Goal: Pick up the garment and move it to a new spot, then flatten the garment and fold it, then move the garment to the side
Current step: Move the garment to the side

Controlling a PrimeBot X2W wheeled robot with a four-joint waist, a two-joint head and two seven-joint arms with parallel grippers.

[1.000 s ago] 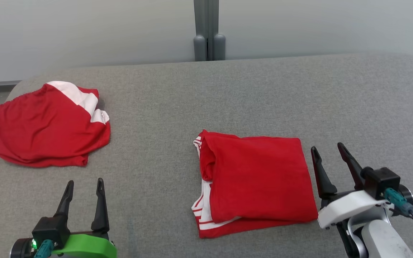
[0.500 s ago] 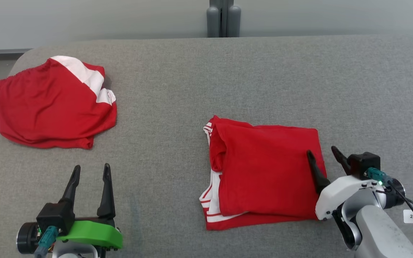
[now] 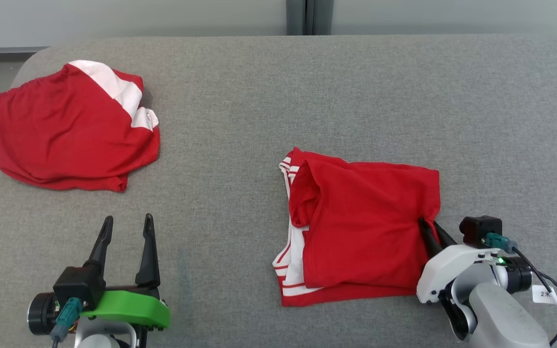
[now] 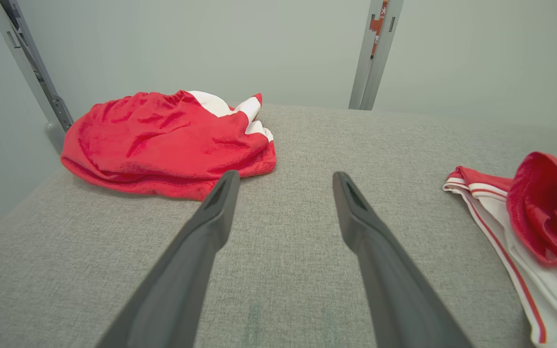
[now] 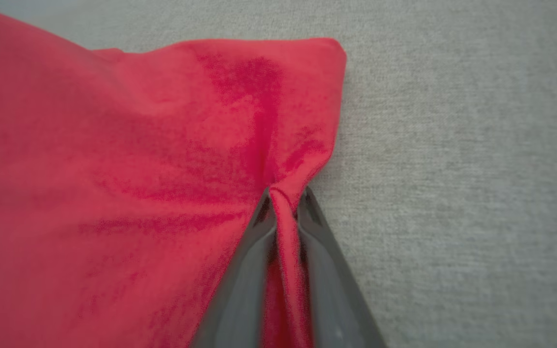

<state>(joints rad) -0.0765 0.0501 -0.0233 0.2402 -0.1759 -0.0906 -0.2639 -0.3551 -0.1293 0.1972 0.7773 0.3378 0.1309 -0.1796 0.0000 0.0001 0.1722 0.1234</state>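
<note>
The folded red garment (image 3: 360,217) with white-striped trim lies right of the middle of the grey table (image 3: 259,96). My right gripper (image 3: 429,225) is shut on the garment's right edge, and a pinched ridge of red cloth (image 5: 283,212) stands between its two fingers (image 5: 244,270). The fabric puckers toward that pinch. Part of the same garment (image 4: 539,212) shows at the right of the left wrist view. My left gripper (image 3: 127,223) stands open near the front left of the table, with nothing between its fingers (image 4: 211,227).
A second red garment (image 3: 65,130) with a white panel lies crumpled at the table's back left corner (image 4: 162,140). A grey post (image 3: 308,17) stands behind the table's far edge. Bare grey cloth surface stretches between the two garments and to the right.
My right gripper has moved down onto the garment's right edge and shut on it, bunching the cloth. The head camera has tilted down. The left gripper stays open.
</note>
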